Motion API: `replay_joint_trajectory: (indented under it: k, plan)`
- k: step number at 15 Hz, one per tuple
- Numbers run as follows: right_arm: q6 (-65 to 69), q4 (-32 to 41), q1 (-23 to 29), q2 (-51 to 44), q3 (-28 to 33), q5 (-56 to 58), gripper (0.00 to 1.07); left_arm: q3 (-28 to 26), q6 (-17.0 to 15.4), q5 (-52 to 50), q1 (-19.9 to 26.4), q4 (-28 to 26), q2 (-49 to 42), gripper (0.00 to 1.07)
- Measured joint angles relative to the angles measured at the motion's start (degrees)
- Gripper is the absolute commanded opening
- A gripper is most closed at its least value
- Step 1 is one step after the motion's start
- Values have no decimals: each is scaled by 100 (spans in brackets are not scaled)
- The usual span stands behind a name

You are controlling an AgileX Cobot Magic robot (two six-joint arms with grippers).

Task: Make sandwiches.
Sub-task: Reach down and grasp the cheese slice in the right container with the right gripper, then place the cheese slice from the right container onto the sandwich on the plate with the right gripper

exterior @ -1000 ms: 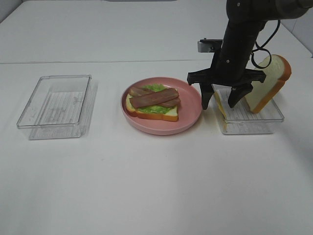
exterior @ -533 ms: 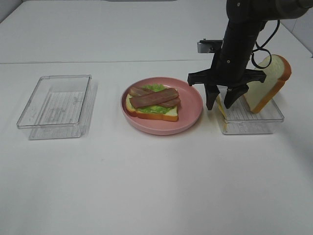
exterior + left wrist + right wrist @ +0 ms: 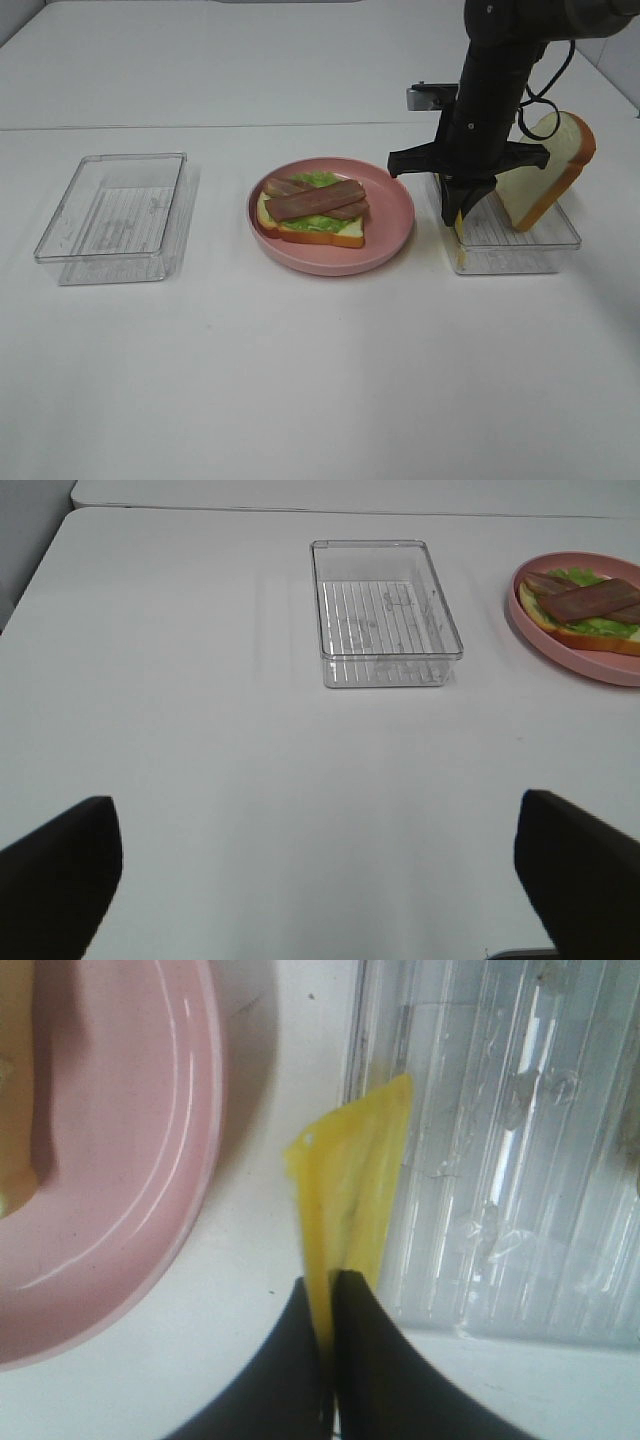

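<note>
On the pink plate (image 3: pixel 390 215) lies an open sandwich (image 3: pixel 312 207): a bread slice, green lettuce and two bacon strips. It also shows in the left wrist view as the sandwich (image 3: pixel 585 605). My right gripper (image 3: pixel 458 213) reaches down at the near-left corner of the right clear tray (image 3: pixel 530 245) and is shut on a thin yellow cheese slice (image 3: pixel 350 1180), which hangs over the tray's rim. A second bread slice (image 3: pixel 548 170) leans upright in that tray. My left gripper (image 3: pixel 320 880) is open above bare table, with nothing between its fingers.
An empty clear tray (image 3: pixel 115 215) stands on the left, seen too as the tray (image 3: pixel 385 615) from the left wrist. The plate's rim (image 3: pixel 120 1160) lies close beside the pinched cheese. A seam crosses the white table behind everything.
The right gripper's fingers have come together from wide apart and now pinch the cheese slice at the tray's corner. Everything else stays put.
</note>
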Motion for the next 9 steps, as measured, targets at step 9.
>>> replay_joint_trajectory:
  k: [9]
  plan:
    - [-17,344,6,-309,23,74,0,0,0,0,0,0,0,100]
